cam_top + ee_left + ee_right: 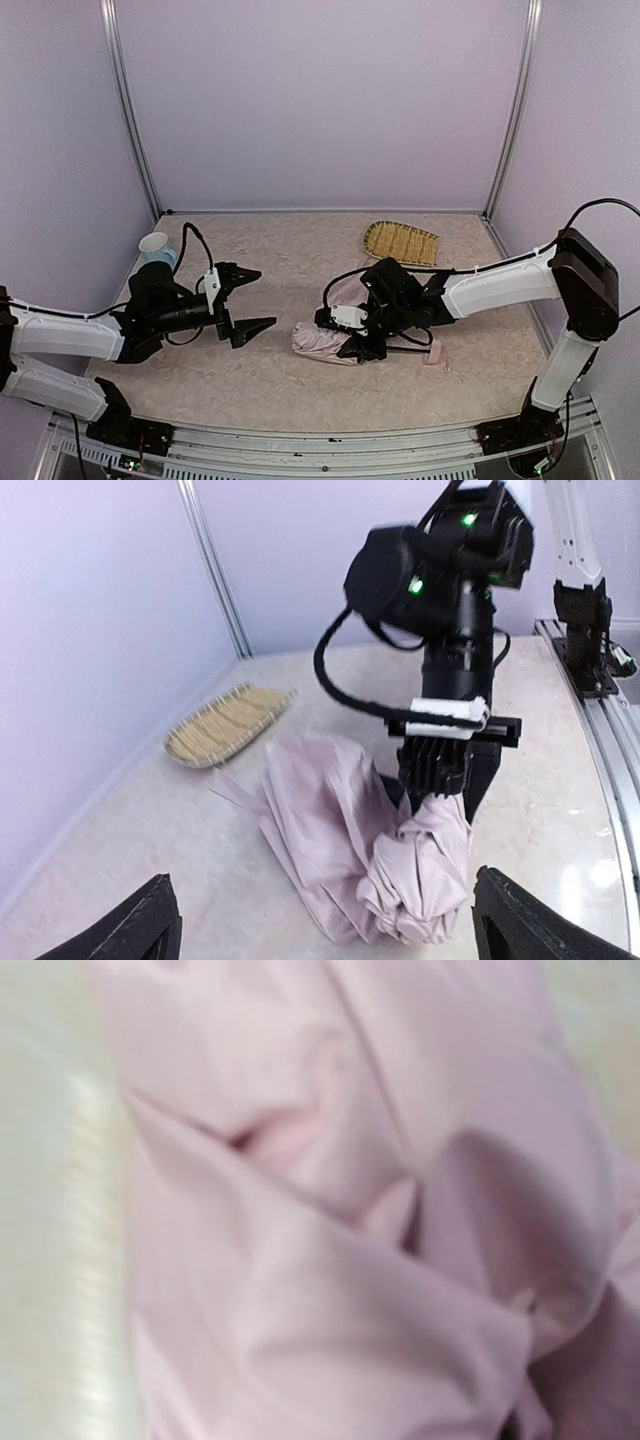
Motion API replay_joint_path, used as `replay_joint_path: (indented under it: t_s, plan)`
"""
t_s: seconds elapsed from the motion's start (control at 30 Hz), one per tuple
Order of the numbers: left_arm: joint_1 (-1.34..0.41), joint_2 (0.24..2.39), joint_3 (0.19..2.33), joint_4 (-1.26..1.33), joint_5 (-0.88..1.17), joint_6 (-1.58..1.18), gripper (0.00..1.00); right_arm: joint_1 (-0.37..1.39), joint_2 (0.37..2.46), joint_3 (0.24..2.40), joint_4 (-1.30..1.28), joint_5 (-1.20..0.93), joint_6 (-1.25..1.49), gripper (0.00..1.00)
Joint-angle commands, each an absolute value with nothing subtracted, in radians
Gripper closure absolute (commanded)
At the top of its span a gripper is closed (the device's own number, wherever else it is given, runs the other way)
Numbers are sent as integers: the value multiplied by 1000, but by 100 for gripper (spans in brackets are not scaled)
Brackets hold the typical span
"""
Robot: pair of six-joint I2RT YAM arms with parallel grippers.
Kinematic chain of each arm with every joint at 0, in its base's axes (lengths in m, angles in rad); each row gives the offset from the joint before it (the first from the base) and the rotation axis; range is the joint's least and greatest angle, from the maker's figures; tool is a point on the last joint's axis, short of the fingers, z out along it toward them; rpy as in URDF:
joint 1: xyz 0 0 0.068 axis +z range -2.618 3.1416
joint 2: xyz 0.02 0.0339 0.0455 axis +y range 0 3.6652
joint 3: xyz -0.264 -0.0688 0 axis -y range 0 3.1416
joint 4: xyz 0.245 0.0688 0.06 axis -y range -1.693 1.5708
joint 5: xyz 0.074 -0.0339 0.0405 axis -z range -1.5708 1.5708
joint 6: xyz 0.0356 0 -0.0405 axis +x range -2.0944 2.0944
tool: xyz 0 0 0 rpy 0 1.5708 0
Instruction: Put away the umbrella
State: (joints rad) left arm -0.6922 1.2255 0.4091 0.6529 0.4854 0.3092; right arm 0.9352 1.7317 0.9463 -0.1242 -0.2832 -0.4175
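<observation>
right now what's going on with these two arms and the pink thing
The right gripper is down on the collapsed pink umbrella in the middle of the table, and its fingers look closed into the bunched canopy. The left gripper hangs open off to the left, facing the umbrella but not touching it. A bamboo tray lies apart at the far side.

No text, label, brand, number or sign can be read in any of the views.
</observation>
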Motion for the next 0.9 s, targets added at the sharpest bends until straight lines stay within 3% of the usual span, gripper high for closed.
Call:
replay_joint_path:
  t_s: [0.0,0.17,0.37,0.47,0.6,0.67,0.77,0.87]
  plan:
    - [-738,1159,303,1053,371,436,1,904,1812,1037,-329,-713,-376,87]
    - [-871,1269,468,527,317,696,1,857,1954,1132,-478,-840,-369,88]
    - [-909,1416,587,243,556,798,6,798,2114,1233,-587,-922,-350,88]
    - [-920,1520,667,130,525,831,8,770,2179,1274,-633,-969,-354,89]
    - [-928,1631,708,164,472,848,9,766,2199,1305,-650,-971,-379,89]
    - [-928,1681,733,179,446,842,18,766,2203,1315,-648,-949,-374,87]
    - [-928,1763,813,116,378,797,50,763,2208,1320,-633,-944,-365,83]
    - [-928,1833,866,49,339,773,50,761,2191,1308,-594,-955,-348,83]
